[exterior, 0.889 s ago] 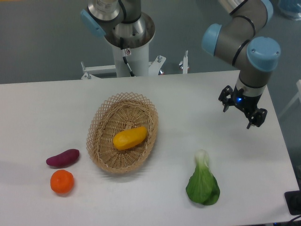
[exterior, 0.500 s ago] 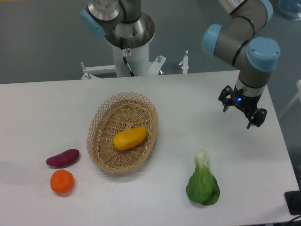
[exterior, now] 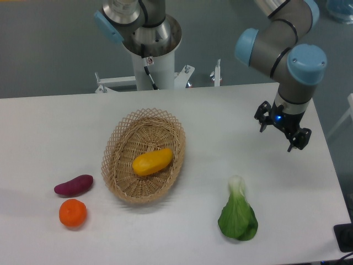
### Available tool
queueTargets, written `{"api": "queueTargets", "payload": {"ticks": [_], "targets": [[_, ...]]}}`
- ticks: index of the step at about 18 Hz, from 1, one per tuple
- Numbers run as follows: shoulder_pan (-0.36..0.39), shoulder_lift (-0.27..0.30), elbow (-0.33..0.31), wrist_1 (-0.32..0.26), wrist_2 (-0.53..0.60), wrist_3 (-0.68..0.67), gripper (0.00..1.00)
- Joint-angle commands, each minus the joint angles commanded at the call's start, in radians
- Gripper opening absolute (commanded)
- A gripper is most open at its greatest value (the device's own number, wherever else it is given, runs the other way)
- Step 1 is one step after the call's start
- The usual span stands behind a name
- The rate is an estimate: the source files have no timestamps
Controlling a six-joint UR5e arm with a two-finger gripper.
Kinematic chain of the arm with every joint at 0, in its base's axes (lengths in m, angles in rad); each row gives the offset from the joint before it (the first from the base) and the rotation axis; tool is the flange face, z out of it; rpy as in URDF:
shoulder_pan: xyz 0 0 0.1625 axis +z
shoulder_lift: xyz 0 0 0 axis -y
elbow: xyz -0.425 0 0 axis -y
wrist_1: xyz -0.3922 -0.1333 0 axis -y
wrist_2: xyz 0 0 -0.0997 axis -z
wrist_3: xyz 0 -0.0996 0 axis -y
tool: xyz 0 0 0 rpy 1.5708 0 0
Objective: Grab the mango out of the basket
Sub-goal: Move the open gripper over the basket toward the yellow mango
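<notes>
The yellow-orange mango (exterior: 152, 161) lies tilted in the middle of the tan wicker basket (exterior: 124, 140), near the table's centre. My gripper (exterior: 278, 134) hangs over the right side of the table, far to the right of the basket and well apart from the mango. Its two black fingers (exterior: 262, 125) are spread and hold nothing.
A purple sweet potato (exterior: 74, 185) and a round orange fruit (exterior: 73, 213) lie left of the basket near the front. A green bok choy (exterior: 237, 213) lies front right, below the gripper. The arm's base column (exterior: 150, 49) stands behind the table's far edge.
The gripper has hardly moved. The mango, the basket and the other produce have not moved.
</notes>
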State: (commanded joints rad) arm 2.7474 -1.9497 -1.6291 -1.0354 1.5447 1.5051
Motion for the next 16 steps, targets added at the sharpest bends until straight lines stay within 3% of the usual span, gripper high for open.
{"api": "queueTargets", "payload": {"ticks": [7,11,16], "targets": [[-0.049,0.002,-0.002,-0.006,-0.012,-0.144,1.00],[-0.089,0.014,-0.047,0.000,-0.055,-0.203,1.00],[-0.189,0.025,-0.067,0.000,-0.061,-0.267,1.00]]}}
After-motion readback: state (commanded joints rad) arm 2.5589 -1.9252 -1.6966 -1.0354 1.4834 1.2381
